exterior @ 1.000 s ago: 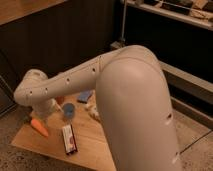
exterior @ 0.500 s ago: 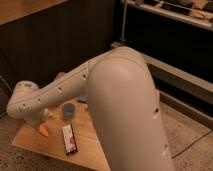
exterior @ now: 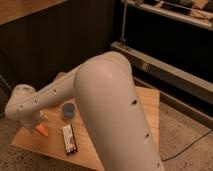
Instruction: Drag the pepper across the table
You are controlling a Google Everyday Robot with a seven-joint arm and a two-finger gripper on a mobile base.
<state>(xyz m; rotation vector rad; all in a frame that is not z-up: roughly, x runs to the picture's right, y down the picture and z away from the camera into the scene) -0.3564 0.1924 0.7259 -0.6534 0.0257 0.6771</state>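
At the left end of the table (exterior: 148, 106), the gripper (exterior: 34, 121) is seen low over the pale planks, largely covered by the wrist of the white arm (exterior: 107, 95); whether it is spread or closed cannot be told. Just right of and below the gripper, the orange pepper (exterior: 42, 131) is found lying on the tabletop. Farther right of the gripper a small blue cup (exterior: 68, 110) is set, and beyond the pepper a mostly white flat packet (exterior: 69, 139) is laid.
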